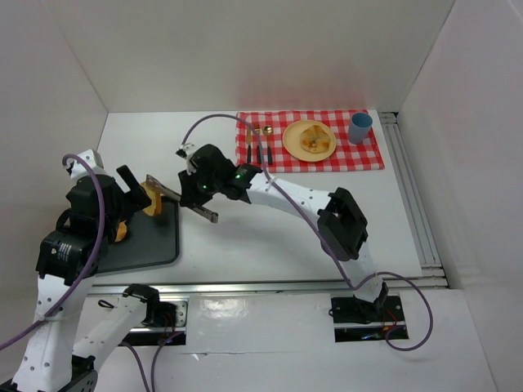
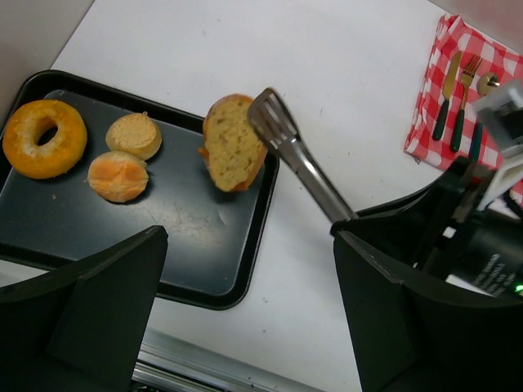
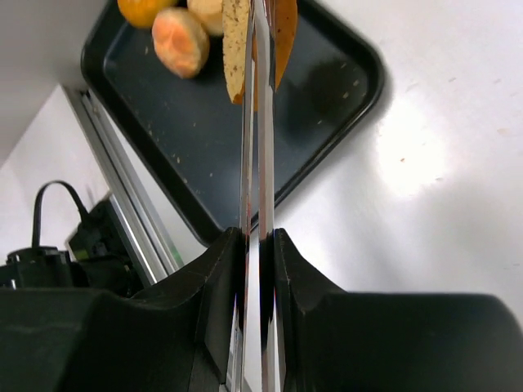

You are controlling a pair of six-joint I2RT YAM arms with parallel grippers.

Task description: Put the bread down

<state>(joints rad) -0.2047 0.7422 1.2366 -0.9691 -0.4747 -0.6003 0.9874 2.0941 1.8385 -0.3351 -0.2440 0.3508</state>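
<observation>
- My right gripper (image 3: pixel 260 245) is squeezed shut on the tongs (image 2: pixel 298 159). The tongs only pinch when I press them together.
- The tongs pinch the bread slice (image 2: pixel 233 143) standing on its edge, at the right rim of the dark tray (image 2: pixel 204 245). I cannot tell if it is lifted off.
- My left gripper (image 2: pixel 249 245) hangs over the tray with its fingers wide apart, holding nothing.
- Two small buns (image 2: pixel 118 175) and a ring bun (image 2: pixel 45 139) lie flat on the tray.
- I think the slice goes to the yellow plate (image 1: pixel 309 140), well apart from the tray, so the squeeze must not slip.
</observation>
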